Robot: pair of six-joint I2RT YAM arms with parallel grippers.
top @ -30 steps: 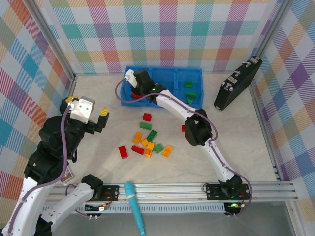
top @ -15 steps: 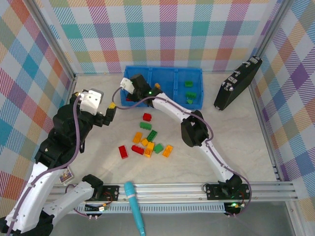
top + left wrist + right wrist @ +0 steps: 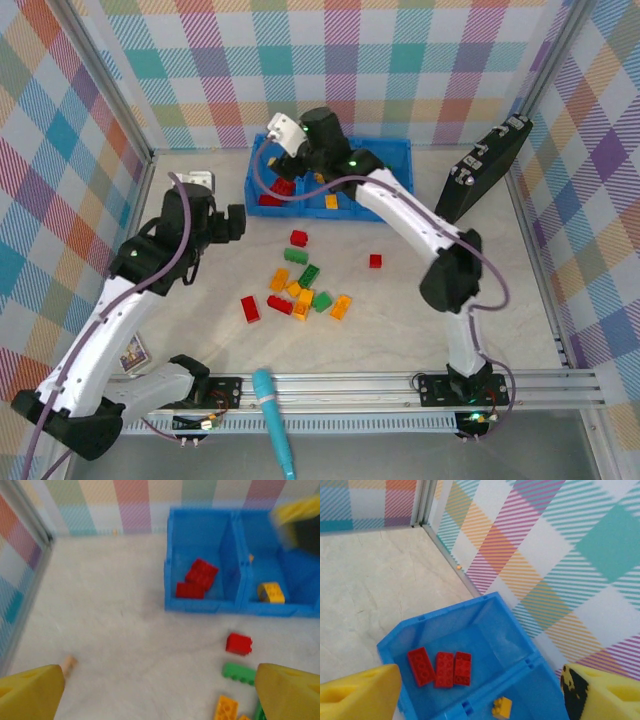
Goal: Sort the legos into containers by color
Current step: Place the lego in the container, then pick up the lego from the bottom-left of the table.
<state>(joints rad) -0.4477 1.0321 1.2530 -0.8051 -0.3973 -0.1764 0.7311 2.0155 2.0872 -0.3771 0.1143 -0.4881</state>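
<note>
Looking down, you see the table (image 3: 510, 300) with the blue bin (image 3: 200, 606) at 12 o'clock. Your right gripper (image 3: 480, 692) hangs over the bin's left end, fingers wide, empty; your left gripper (image 3: 160, 695) hangs at 10 o'clock of the loose pile (image 3: 305, 297), likewise wide and empty. Three red legos (image 3: 440, 667) lie in the left compartment, two yellow legos (image 3: 501, 707) in the middle one. The mixed pile lies mid-table, a lone red (image 3: 375, 261) at its 2 o'clock.

Pastel plaid walls (image 3: 350, 60), aluminium corner posts (image 3: 113, 88), pale marbled tabletop (image 3: 400, 330), even light.
</note>
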